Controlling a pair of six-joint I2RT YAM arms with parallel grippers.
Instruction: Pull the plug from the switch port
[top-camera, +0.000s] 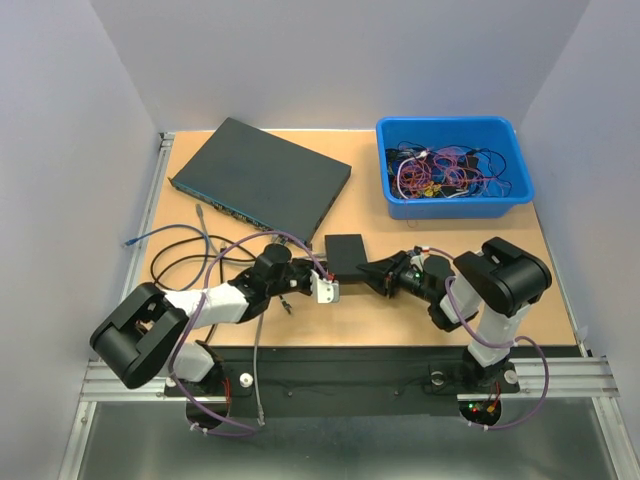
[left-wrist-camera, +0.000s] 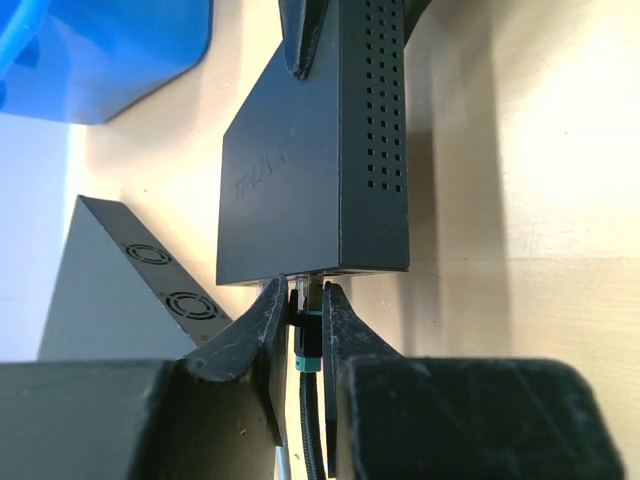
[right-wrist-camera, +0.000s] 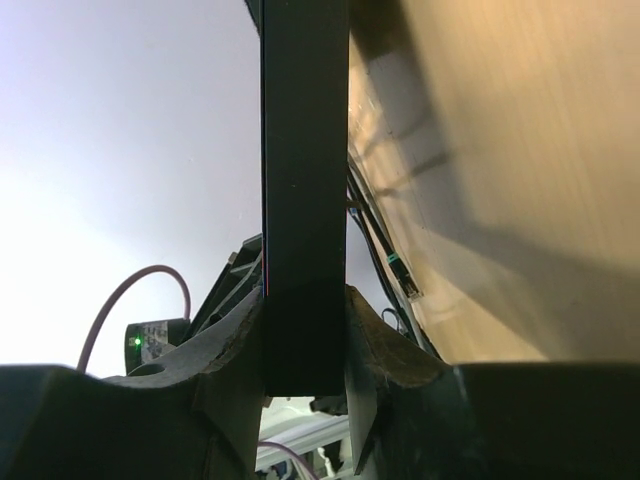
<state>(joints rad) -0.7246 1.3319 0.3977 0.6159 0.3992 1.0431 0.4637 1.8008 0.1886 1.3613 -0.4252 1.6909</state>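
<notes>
You're in a robotics lab, plain grey walls (top-camera: 330, 60) screening your wooden counter (top-camera: 365, 165), two robot arms (top-camera: 225, 298) bolted to a metal rail (top-camera: 560, 378), blue bin (top-camera: 455, 208) of tangled wires (top-camera: 440, 172), network box (top-camera: 262, 178), loose cables (top-camera: 180, 238).

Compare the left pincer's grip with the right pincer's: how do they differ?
The left pincer is nearly closed on the thin plug, while the right pincer stands wider, clamped across the body of the small black switch. The left pincer holds the plug near its fingertips; the right pincer has the switch seated deeper between its fingers. Both grip something, facing each other across the switch.
</notes>
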